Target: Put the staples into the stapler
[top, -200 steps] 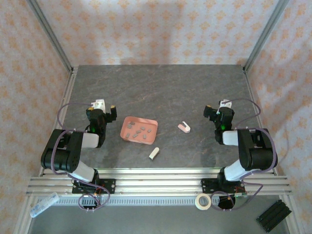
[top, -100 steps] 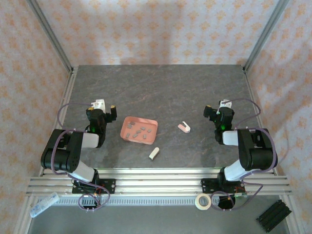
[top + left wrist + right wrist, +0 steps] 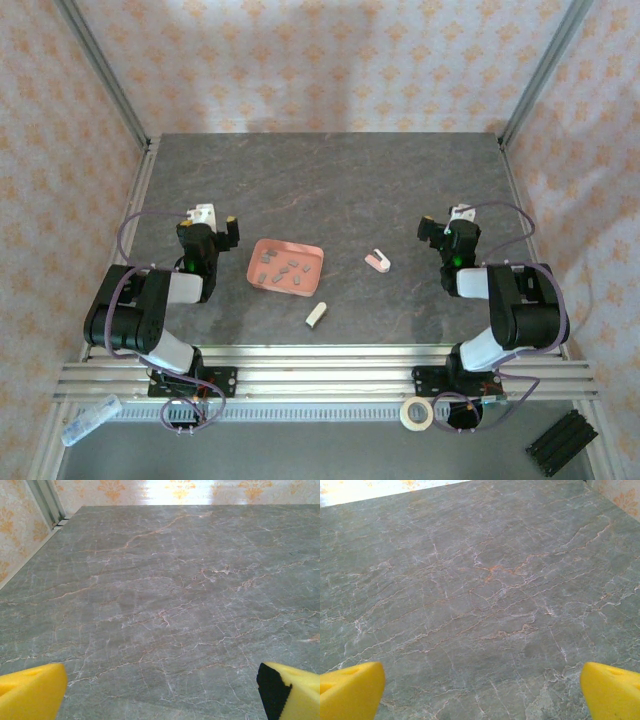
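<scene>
Patterned cream-and-orange wall panels (image 3: 330,60), held by aluminium corner posts (image 3: 100,70), are set on three sides of a grey marble-effect table (image 3: 330,180), matt and crossed by pale and rust-coloured veins.

Item 1. Salmon-pink shallow rectangular tray (image 3: 290,244), laid left of centre and slightly skewed. Several short grey metallic staples (image 3: 285,270) are scattered loose inside it.

Item 2. Small pale pink-and-white stapler (image 3: 377,261), laid on the bare table right of the tray, between the tray and the right arm and apart from both. Its two arms are parted in a narrow V.

Item 3. Plain cream stubby piece (image 3: 316,315), laid near the tray's near right corner, towards the aluminium rails (image 3: 330,375).

Item 4. Left gripper (image 3: 218,218), positioned left of the tray with jaws spread wide and nothing held. In the left wrist view its yellow foam pads (image 3: 30,692) are seen at the frame's lower corners, with bare table between them.

Item 5. Right gripper (image 3: 442,220), positioned right of the stapler, likewise spread wide and unladen, with yellow pads (image 3: 350,690) over bare table.

Item 6. Roll of pale tape (image 3: 416,412), black ribbed block (image 3: 560,442) and clear plastic object (image 3: 90,420), placed below the rails.
</scene>
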